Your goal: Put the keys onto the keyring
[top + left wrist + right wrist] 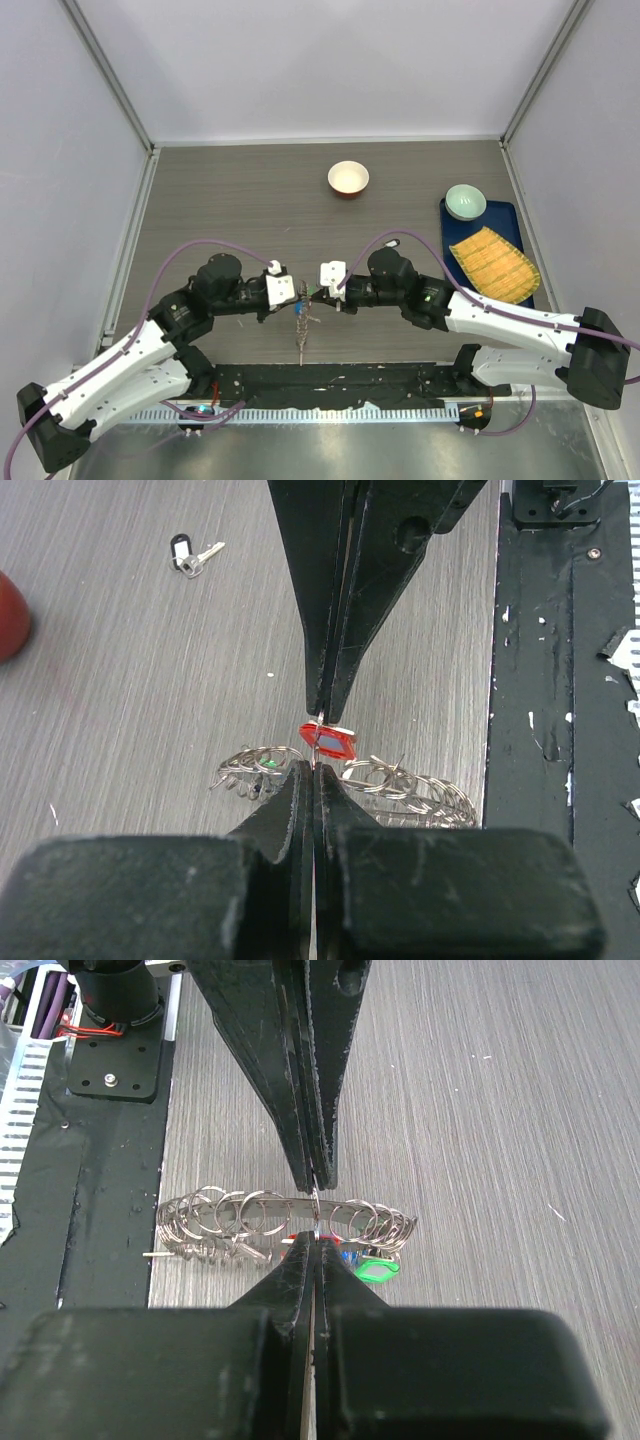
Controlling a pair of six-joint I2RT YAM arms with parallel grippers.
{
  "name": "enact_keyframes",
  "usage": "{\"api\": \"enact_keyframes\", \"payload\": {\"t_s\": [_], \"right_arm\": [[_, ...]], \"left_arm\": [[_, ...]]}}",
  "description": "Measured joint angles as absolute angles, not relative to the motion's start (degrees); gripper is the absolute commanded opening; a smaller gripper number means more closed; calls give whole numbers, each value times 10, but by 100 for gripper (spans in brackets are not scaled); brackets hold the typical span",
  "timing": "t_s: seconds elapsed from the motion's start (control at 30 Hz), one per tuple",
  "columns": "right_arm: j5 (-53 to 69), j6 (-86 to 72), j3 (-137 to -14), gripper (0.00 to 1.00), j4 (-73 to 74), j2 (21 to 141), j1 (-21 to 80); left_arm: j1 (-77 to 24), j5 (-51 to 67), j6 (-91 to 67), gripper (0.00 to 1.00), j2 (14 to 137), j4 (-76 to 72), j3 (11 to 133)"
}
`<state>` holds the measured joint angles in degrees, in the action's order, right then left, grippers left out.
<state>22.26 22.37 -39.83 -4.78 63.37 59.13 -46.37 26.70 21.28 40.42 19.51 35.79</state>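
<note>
The keyring (303,322) is a grey band fringed with small silver rings, hanging on edge below both grippers. It shows in the left wrist view (400,785) and the right wrist view (250,1215). My left gripper (313,767) is shut on a thin silver piece at the red key (330,741). My right gripper (313,1237) is shut on a small split ring (314,1210) of the keyring. The two grippers meet tip to tip in the top view, left (299,295) and right (313,291). A green key (378,1271) hangs on the keyring. A black key (186,555) lies loose on the table.
A red-and-cream bowl (348,178) stands at the back centre and shows at the left edge of the left wrist view (8,615). A blue tray (449,222) at the right holds a green bowl (465,201) and a yellow mat (493,263). A black base plate (330,385) runs along the near edge.
</note>
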Motion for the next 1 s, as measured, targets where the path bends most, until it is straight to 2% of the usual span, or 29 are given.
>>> {"api": "enact_keyframes", "payload": {"t_s": [0.77,1.0], "right_arm": [[221,223,-395,1,-56,637,592],[211,219,-381,1,-57,587,593]], "left_arm": [[-460,287,203,0,416,189,358],[-460,285,201,0,404,178,358]]}}
